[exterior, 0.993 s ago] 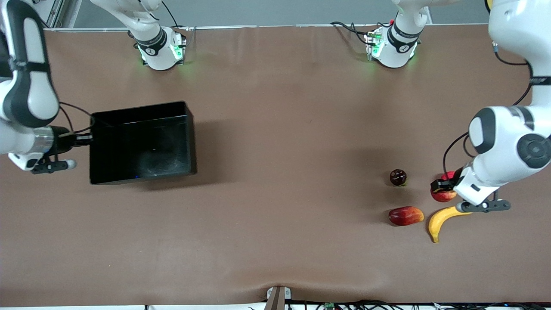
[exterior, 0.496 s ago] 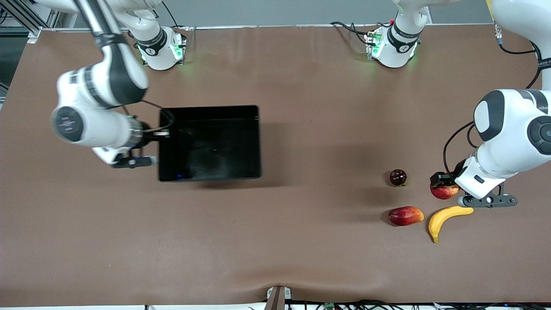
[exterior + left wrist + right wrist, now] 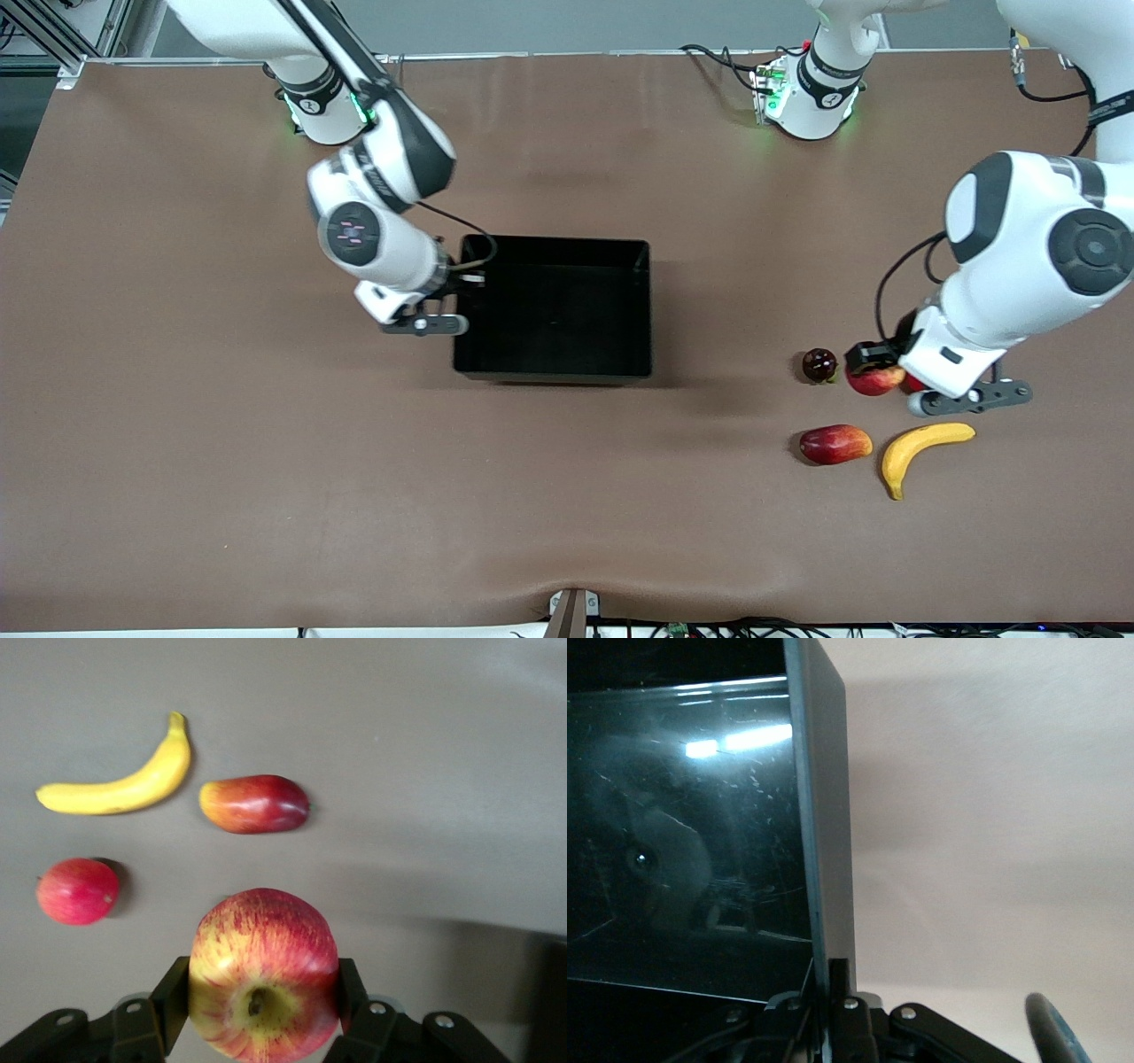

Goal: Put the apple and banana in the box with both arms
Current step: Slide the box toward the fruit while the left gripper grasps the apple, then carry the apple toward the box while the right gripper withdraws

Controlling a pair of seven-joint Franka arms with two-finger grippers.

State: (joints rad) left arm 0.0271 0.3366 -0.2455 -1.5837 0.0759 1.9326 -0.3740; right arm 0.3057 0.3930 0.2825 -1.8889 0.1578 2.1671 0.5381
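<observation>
The red, yellow-streaked apple (image 3: 873, 379) (image 3: 263, 974) is up off the table in my left gripper (image 3: 873, 372) (image 3: 263, 997), which is shut on its two sides. It hangs over the fruit cluster at the left arm's end. The yellow banana (image 3: 921, 446) (image 3: 120, 784) lies on the table, nearer the front camera than the apple. The black box (image 3: 549, 241) sits mid-table. My right gripper (image 3: 465, 282) (image 3: 833, 983) is shut on the box's wall (image 3: 819, 815) at the side toward the right arm's end.
A long red-yellow fruit (image 3: 834, 443) (image 3: 255, 804) lies beside the banana. A dark red round fruit (image 3: 819, 365) sits beside the held apple. A red-pink round fruit (image 3: 77, 890) lies below the left hand. Brown mat stretches between the box and the fruits.
The right arm has brought the box from the right arm's end to mid-table, toward the fruits. The left gripper has carried the apple toward the dark red fruit.
</observation>
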